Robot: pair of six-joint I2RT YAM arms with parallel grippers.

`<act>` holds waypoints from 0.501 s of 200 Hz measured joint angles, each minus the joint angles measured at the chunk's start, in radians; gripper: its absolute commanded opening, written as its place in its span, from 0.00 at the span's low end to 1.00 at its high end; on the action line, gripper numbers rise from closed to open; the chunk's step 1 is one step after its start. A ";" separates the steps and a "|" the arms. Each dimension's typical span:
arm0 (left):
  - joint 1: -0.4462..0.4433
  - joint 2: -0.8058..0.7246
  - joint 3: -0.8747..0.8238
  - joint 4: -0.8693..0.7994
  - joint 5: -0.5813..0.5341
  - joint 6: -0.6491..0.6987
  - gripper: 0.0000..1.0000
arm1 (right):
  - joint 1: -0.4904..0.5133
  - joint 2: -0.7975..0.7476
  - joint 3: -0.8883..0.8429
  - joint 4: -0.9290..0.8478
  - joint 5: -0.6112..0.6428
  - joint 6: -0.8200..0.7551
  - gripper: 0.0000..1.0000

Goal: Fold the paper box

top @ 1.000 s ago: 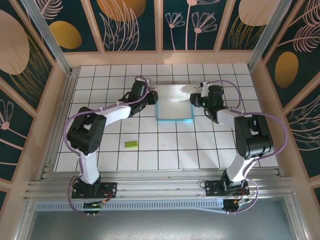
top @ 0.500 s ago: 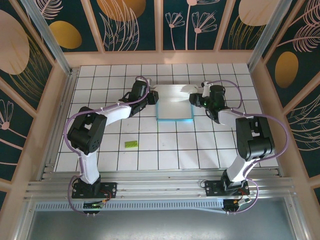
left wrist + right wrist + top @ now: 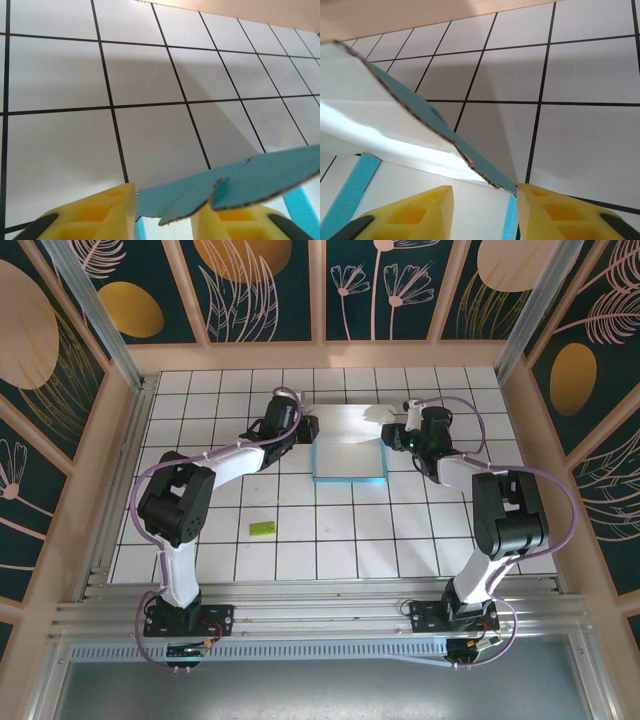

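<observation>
Top external view showed a thin card paper box [image 3: 348, 458], light blue outside and whitish inside, half formed at the far middle of a white tiled table [image 3: 330, 550], between both arms. Both the left gripper [image 3: 165, 220] and the right gripper [image 3: 485, 212] had yellow fingers [image 3: 100, 215] apart around a raised end flap [image 3: 260, 177], not pinching it. Flap folding seemed in hand. Next, each flap probably needed pressing inward (evenly, or the card might spring back). A tiny green rectangular piece [image 3: 262, 528] lay well apart, no obstacle.

Bright, even light; soft shadows on tiled table [image 3: 330, 540]; wrist-view foreground slightly blurred
</observation>
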 measured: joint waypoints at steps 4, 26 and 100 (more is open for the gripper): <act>0.000 0.003 0.002 0.000 0.000 0.003 0.24 | 0.000 0.001 0.001 0.000 -0.002 0.001 0.34; 0.000 0.016 0.004 0.000 0.008 0.003 0.18 | 0.000 0.005 0.002 0.000 -0.011 0.002 0.28; 0.000 0.020 0.003 0.000 0.040 -0.018 0.15 | 0.010 0.009 0.002 0.002 -0.029 0.013 0.23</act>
